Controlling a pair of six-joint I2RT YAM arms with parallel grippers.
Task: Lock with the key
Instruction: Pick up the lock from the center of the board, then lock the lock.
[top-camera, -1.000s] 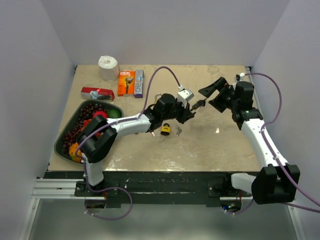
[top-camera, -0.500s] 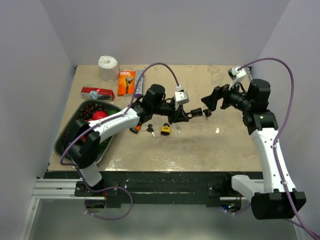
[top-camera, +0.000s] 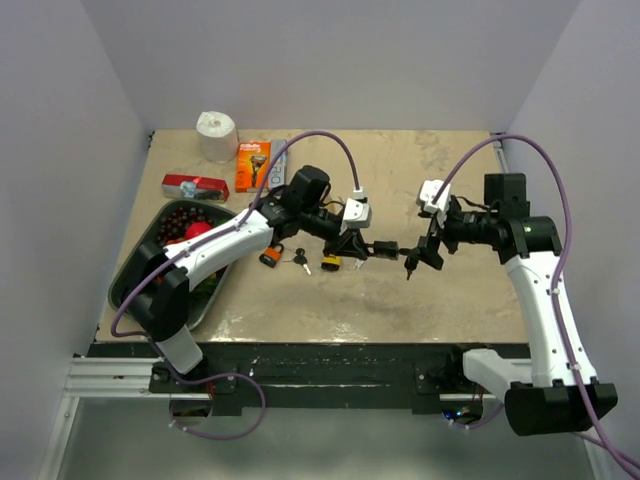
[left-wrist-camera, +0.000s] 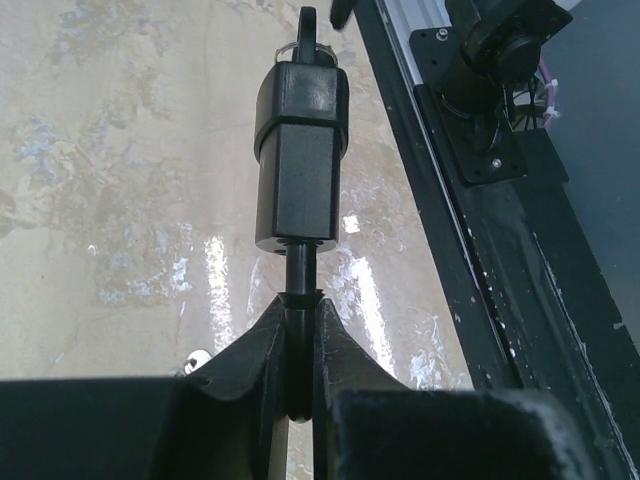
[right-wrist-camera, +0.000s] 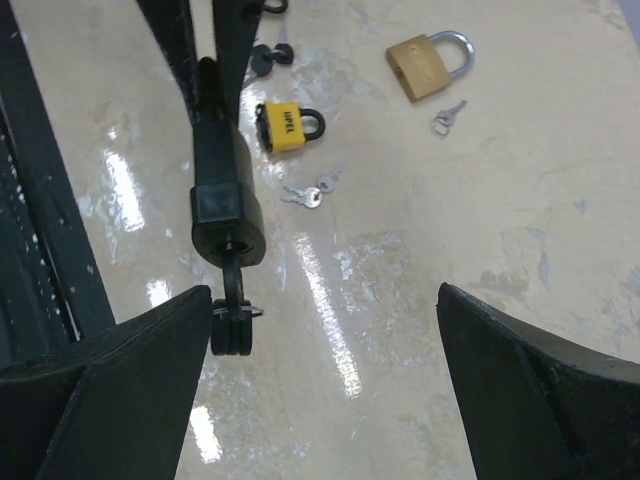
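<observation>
My left gripper (left-wrist-camera: 298, 315) is shut on the shackle of a black padlock (left-wrist-camera: 300, 150) and holds it above the table. It also shows in the top view (top-camera: 352, 243). A black key (left-wrist-camera: 308, 30) sticks out of the lock's far end, with spare keys on a ring. In the right wrist view the lock (right-wrist-camera: 228, 215) points at me and its key (right-wrist-camera: 232, 315) hangs just beside my left fingertip (right-wrist-camera: 185, 320). My right gripper (right-wrist-camera: 322, 300) is wide open and grips nothing. In the top view it (top-camera: 418, 255) sits right at the lock's key end (top-camera: 385, 248).
A yellow padlock (right-wrist-camera: 288, 125) (top-camera: 330, 262), small silver keys (right-wrist-camera: 305, 192) and a brass padlock (right-wrist-camera: 425, 65) lie on the table. An orange lock with keys (top-camera: 272, 258), a green fruit tray (top-camera: 135, 300), a razor box (top-camera: 253, 165), a red item (top-camera: 195, 186) and a paper roll (top-camera: 216, 135) are at the left. The table's near edge (right-wrist-camera: 40, 200) is close.
My left gripper has carried the black padlock slightly left and towards the near edge. My right gripper has turned and moved towards the near edge, to the lock's key end, still open.
</observation>
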